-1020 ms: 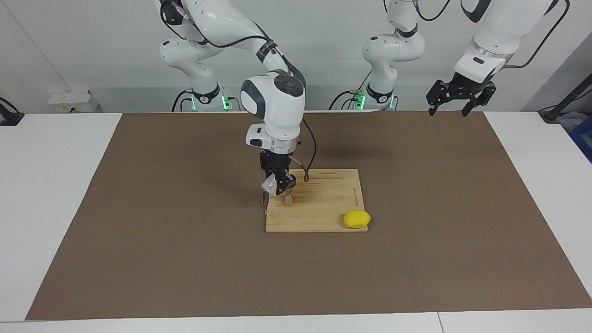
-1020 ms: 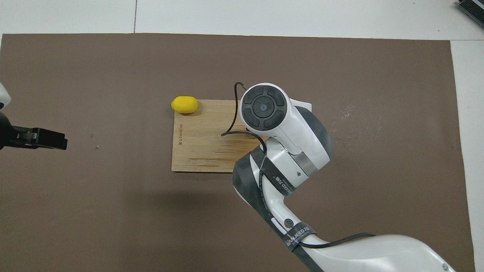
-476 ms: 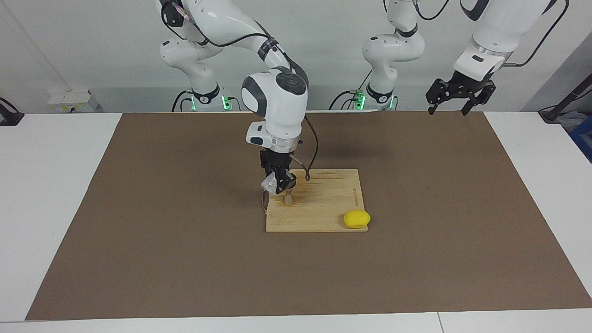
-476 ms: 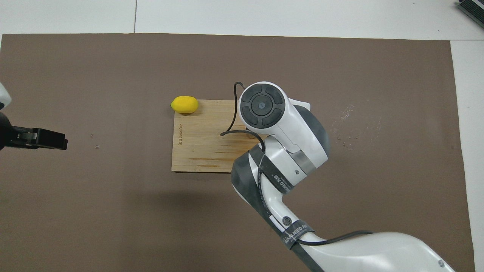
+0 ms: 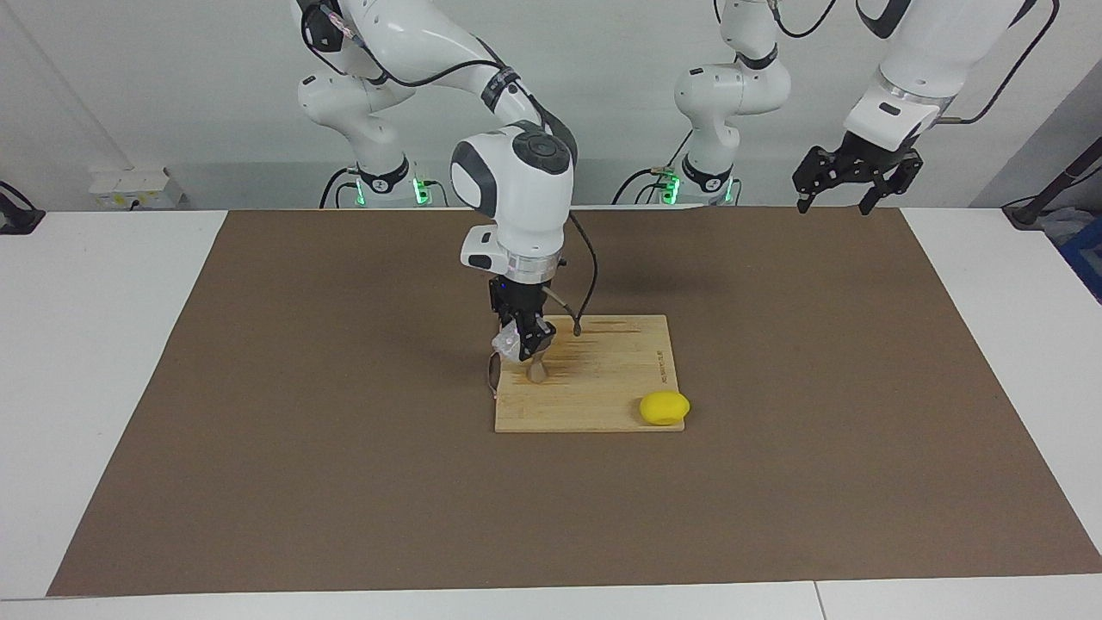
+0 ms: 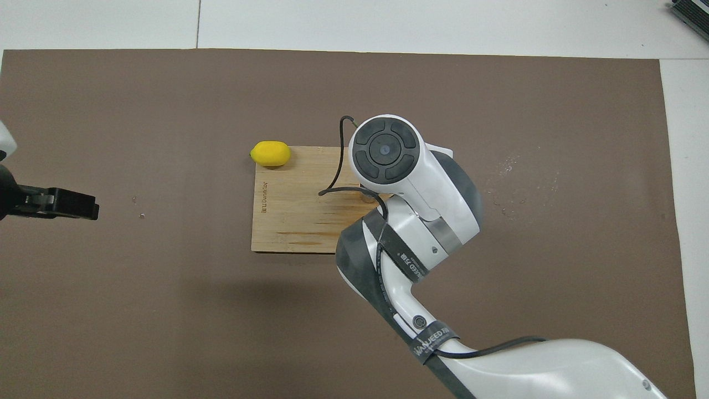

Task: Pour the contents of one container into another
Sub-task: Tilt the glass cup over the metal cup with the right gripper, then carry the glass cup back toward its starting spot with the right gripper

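My right gripper [image 5: 525,342] hangs low over the wooden cutting board [image 5: 603,387], at its end toward the right arm. It is shut on the small clear cup [image 5: 506,343], which is tilted. The silvery jigger [image 5: 536,371] stands upright on the board just under the cup and gripper. In the overhead view my right arm's wrist hides the cup, the jigger and the gripper. My left gripper [image 5: 848,185] waits open and empty, high over the mat's edge at the left arm's end, and also shows in the overhead view [image 6: 55,202].
A yellow lemon [image 5: 664,407] lies at the board's corner farthest from the robots, toward the left arm's end; it also shows in the overhead view [image 6: 270,153]. A brown mat [image 5: 301,474] covers the table. Small specks [image 6: 515,188] dot the mat toward the right arm's end.
My right wrist has shifted slightly toward the jigger, with the cup still in its grip. The left arm has hardly moved.
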